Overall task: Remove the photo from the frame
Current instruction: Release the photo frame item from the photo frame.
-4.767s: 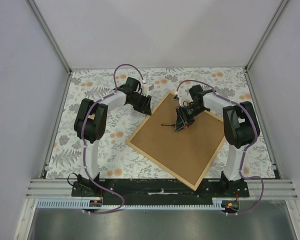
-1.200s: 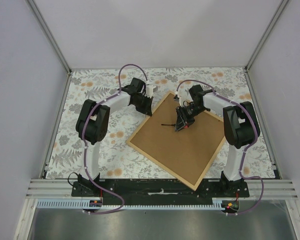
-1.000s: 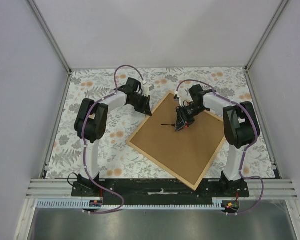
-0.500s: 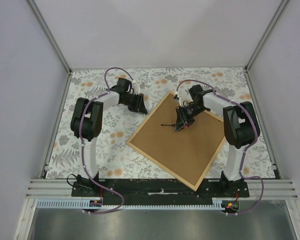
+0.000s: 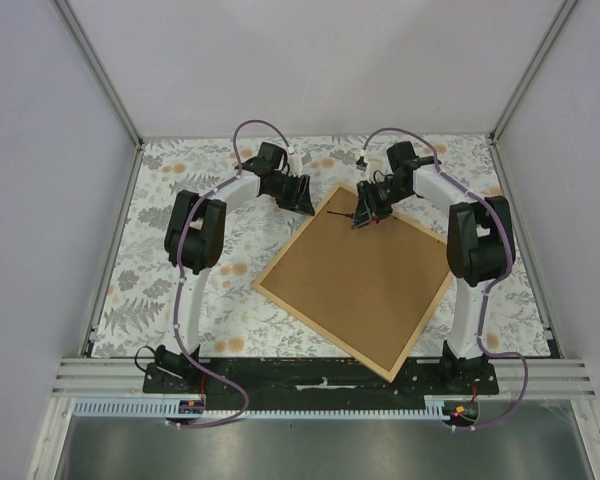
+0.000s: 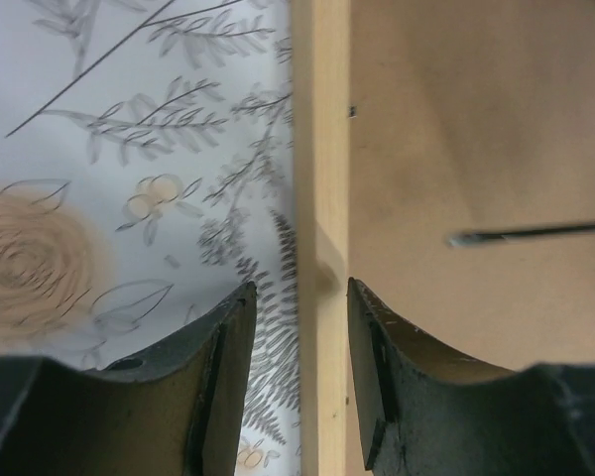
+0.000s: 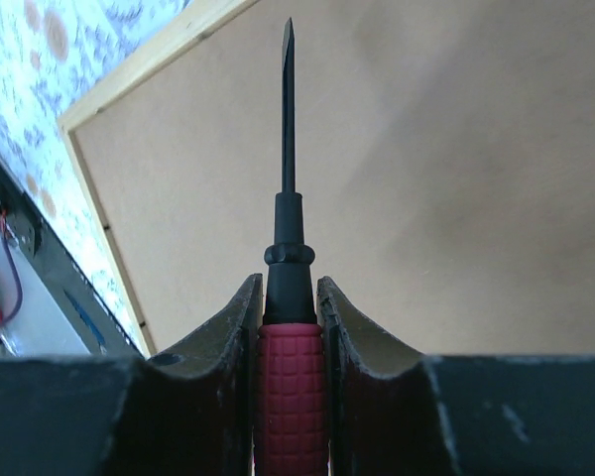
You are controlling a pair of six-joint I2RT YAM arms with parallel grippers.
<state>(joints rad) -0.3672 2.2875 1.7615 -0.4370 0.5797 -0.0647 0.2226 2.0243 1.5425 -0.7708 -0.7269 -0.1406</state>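
Note:
The frame (image 5: 365, 290) lies back side up on the table, a brown board inside thin tan strips. The photo is hidden beneath that board. My left gripper (image 5: 305, 197) is at the frame's upper-left edge, and in the left wrist view it (image 6: 299, 297) stands open astride the tan strip (image 6: 322, 178), one finger over the cloth and the other over the board. My right gripper (image 5: 368, 207) hovers over the board near the frame's far corner. In the right wrist view it (image 7: 290, 288) is shut on a screwdriver (image 7: 290, 387) with a red handle, its black shaft pointing across the board (image 7: 456, 178).
A floral tablecloth (image 5: 180, 270) covers the table around the frame. Grey walls and metal posts (image 5: 100, 80) close in the cell. The arms' base rail (image 5: 320, 380) runs along the near edge. The screwdriver tip (image 6: 531, 233) shows in the left wrist view.
My left gripper has opened and swung right onto the frame's upper-left edge. My right gripper has carried the screwdriver from mid-board toward the frame's far corner.

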